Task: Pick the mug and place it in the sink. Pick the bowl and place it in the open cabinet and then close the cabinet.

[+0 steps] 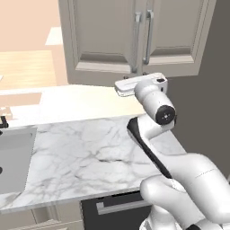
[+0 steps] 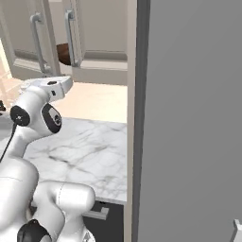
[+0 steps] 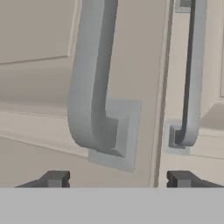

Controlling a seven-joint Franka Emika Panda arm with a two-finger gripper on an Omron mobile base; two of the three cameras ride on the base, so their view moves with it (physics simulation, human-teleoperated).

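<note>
The beige upper cabinet point(image 1: 108, 36) has two paneled doors with long silver bar handles point(image 3: 92, 87). In the right base view a narrow gap between the doors shows part of the dark-brown bowl point(image 2: 64, 54) inside on the shelf. My gripper point(image 3: 118, 179) is open, close in front of the doors, just below the lower ends of both handles, with nothing between its fingertips point(image 3: 54, 178). My white hand point(image 1: 134, 84) is raised to the cabinet's bottom edge. The grey sink point(image 1: 15, 157) is recessed at the counter's left end. The mug is out of view.
A white marble counter point(image 1: 90, 152) runs under the cabinet, with a dark appliance front and bar handle point(image 1: 117, 206) below it. A tall grey panel point(image 2: 189, 118) stands close on the right. A black faucet point(image 1: 2, 122) sits beside the sink.
</note>
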